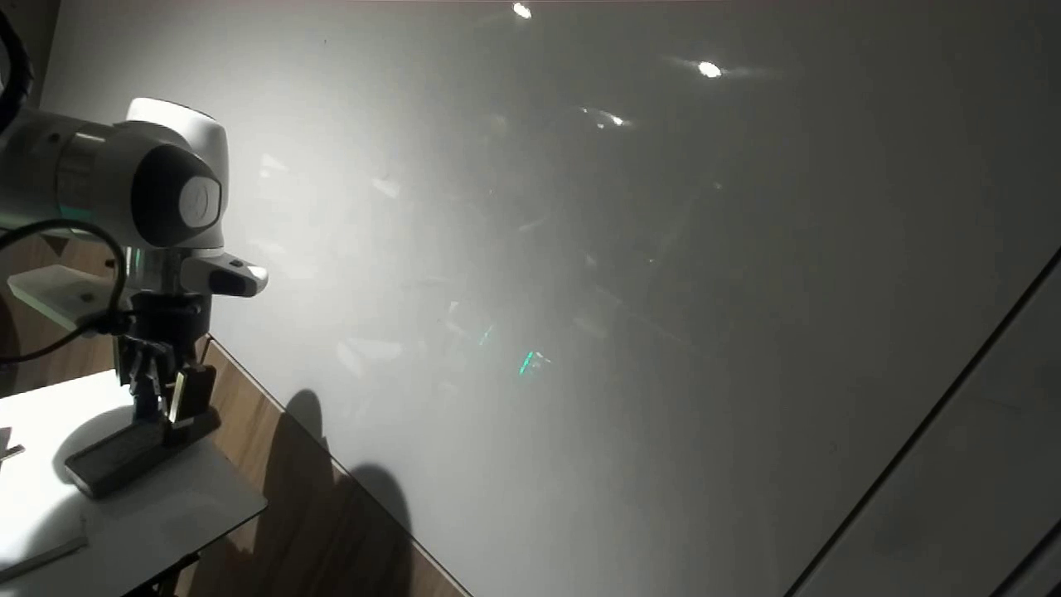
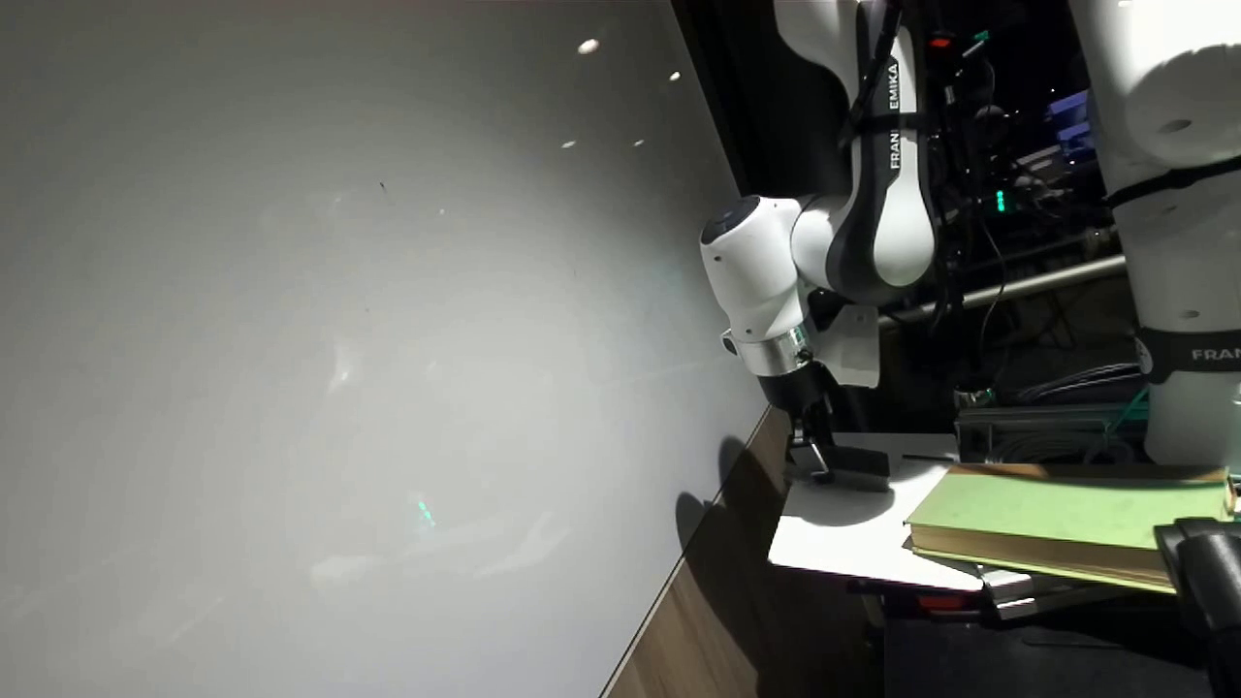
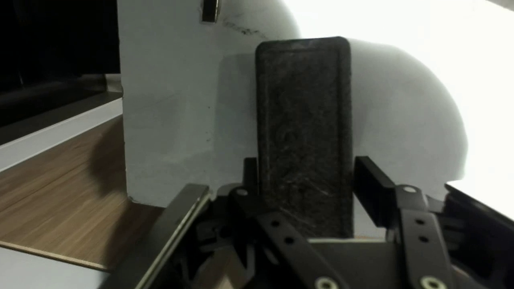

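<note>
Leftmost in the wrist view is a brown wood-grain surface (image 3: pixel 60 196). Next comes the flat white tabletop (image 3: pixel 168 100), where a small dark bar with a shiny edge (image 3: pixel 210 11) lies near the top, faint dark smudges (image 3: pixel 244 29) just beside it. Right of these is the dark grey rectangular block (image 3: pixel 305 120), with rounded far corners and a mottled upper face. The black metal fingers (image 3: pixel 379 192) stand parted at roughly the block's width, one along each long side, near its lower end in this view; whether they pinch it or only flank it cannot be told. Beyond, bright light falls on the tabletop around a rounded shadow.

In an exterior view the white-and-black robot arm (image 1: pixel 178 199) enters at the left, wrist pointing down, a black cable (image 1: pixel 123 269) looping beside it. Under the fingers, the block lies slantwise over the tabletop; full contact is hard to judge. Farther right, a large glossy grey-white panel (image 1: pixel 580 332) shows bright reflections.

Also in an exterior view, the panel takes the left, then come the arm and the block at the fingers. To the right, a small gap from the block, is a thick pale green hardback book (image 2: pixel 1066 514), then a white robot column with a black band (image 2: pixel 1188 281).
</note>
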You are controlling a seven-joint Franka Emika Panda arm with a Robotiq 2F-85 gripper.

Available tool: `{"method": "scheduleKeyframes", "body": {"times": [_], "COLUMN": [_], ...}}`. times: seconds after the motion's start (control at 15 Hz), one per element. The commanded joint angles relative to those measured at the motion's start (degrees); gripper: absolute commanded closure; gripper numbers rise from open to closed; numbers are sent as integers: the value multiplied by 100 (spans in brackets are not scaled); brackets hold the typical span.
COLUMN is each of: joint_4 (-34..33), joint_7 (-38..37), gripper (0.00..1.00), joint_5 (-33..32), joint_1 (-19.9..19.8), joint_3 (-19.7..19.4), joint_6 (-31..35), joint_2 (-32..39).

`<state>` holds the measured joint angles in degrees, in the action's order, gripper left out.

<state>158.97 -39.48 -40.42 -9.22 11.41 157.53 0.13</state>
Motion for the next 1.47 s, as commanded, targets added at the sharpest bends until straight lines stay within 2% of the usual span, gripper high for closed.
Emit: {"method": "scheduleKeyframes", "body": {"times": [0.0, 0.07, 0.67, 0.8, 0.87, 1.0, 1.13, 1.4], "joint_4": [0, 0, -115, -181, 233, -162, -127, -170], "joint_7": [261, 335, 1274, 1640, 1968, 2355, 2726, 3144], "gripper": [6, 0, 0, 0, 0, 0, 0, 0], "joint_5": [323, 418, 1450, 1851, 2220, 2623, 2991, 3143], "joint_1": [-11, -21, 104, 269, 692, 885, 1100, 1290], "joint_3": [-4, -2, 271, 341, 2, -54, -167, -292], "joint_6": [296, 385, 853, 609, 560, -57, -830, -2216], "joint_2": [202, 225, -280, -684, -1243, -1468, -2181, -3558]}}
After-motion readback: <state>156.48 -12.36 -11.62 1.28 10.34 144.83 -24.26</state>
